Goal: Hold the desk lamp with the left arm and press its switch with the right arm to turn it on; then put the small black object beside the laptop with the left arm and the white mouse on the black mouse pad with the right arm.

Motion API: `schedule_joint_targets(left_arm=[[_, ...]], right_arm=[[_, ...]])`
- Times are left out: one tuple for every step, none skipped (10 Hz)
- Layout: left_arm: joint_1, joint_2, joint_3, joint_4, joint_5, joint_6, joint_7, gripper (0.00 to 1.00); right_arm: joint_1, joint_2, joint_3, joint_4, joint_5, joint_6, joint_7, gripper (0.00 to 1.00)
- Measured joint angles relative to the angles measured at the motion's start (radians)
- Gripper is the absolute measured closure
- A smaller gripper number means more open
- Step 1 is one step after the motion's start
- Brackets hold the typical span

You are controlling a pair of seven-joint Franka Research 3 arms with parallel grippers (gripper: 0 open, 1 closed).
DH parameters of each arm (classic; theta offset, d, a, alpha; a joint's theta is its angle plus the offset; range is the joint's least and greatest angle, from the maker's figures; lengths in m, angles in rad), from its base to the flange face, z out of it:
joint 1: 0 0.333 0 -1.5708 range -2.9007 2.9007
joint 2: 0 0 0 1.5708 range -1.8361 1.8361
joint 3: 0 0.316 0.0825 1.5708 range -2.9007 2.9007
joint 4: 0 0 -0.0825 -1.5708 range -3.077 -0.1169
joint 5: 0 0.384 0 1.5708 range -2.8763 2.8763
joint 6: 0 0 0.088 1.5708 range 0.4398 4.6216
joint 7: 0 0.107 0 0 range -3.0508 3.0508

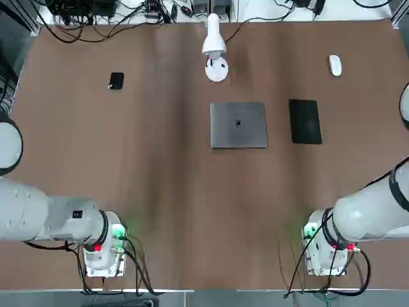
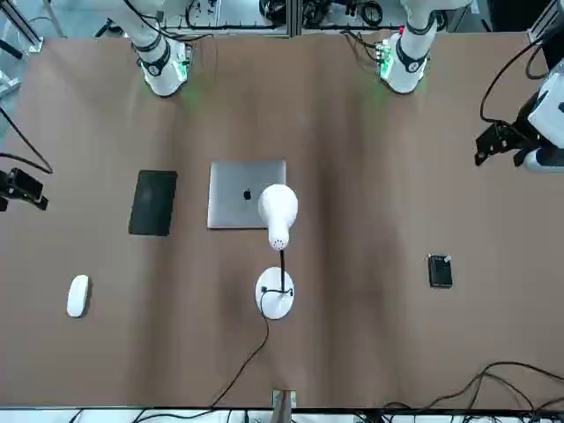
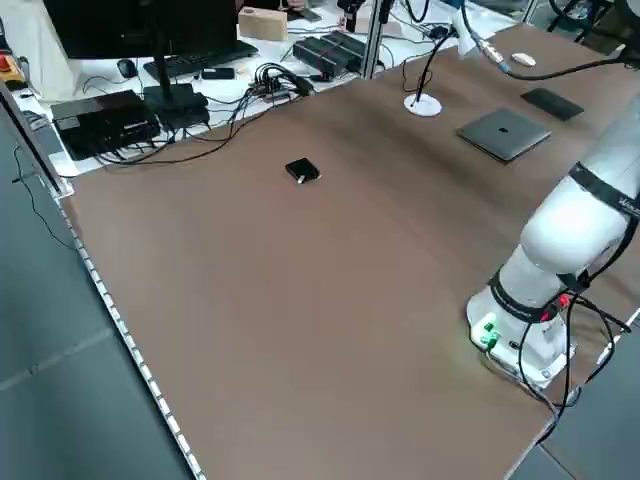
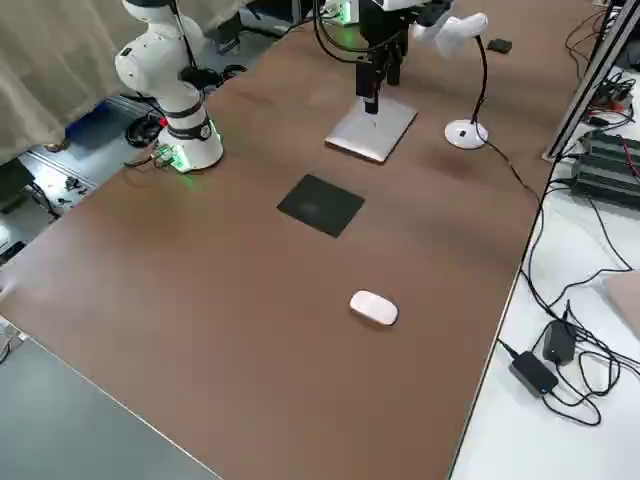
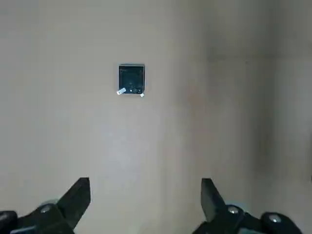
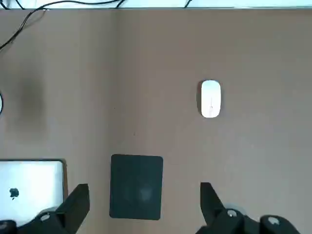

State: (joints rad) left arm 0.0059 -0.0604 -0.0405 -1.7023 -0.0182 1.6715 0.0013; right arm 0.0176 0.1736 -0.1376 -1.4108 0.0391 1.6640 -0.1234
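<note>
The white desk lamp (image 1: 216, 59) stands at the far middle of the table, its head (image 2: 278, 210) leaning over the closed grey laptop (image 1: 238, 125); no glow shows under it. The small black object (image 1: 116, 81) lies far left. A black mouse pad (image 1: 305, 121) sits right of the laptop, and the white mouse (image 1: 335, 64) lies beyond it. My left gripper (image 5: 145, 197) hangs open high over the left side, the black object (image 5: 131, 79) ahead of it. My right gripper (image 6: 145, 200) hangs open high over the right side, with mouse (image 6: 210, 99) and pad (image 6: 136, 186) ahead.
The lamp's cord (image 2: 249, 352) runs from its base to the table's far edge. Cables and power boxes (image 1: 96, 9) crowd the strip behind the table. A side bench with monitor and keyboard (image 3: 190, 60) stands beyond the far edge. The arm bases (image 1: 102, 246) stand at the near edge.
</note>
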Motion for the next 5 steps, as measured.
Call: schedule_joint_targets(left_arm=[[0.000,0.000,0.000,0.000,0.000,0.000,0.000,0.00],[0.000,0.000,0.000,0.001,0.000,0.000,0.000,0.00],[0.000,0.000,0.000,0.002,0.000,0.000,-0.001,0.00],[0.000,0.000,0.000,0.005,-0.001,0.000,-0.005,0.00],[0.000,0.000,0.000,0.007,-0.002,-0.003,-0.005,0.00]], right_arm=[[0.000,0.000,0.000,0.000,0.000,0.000,0.000,0.00],[0.000,0.000,0.000,0.000,0.000,0.000,0.000,0.00],[0.000,0.000,0.000,0.000,0.000,0.000,0.000,0.00],[0.000,0.000,0.000,0.000,0.000,0.000,0.000,0.00],[0.000,0.000,0.000,-0.003,0.000,-0.002,0.000,0.00]])
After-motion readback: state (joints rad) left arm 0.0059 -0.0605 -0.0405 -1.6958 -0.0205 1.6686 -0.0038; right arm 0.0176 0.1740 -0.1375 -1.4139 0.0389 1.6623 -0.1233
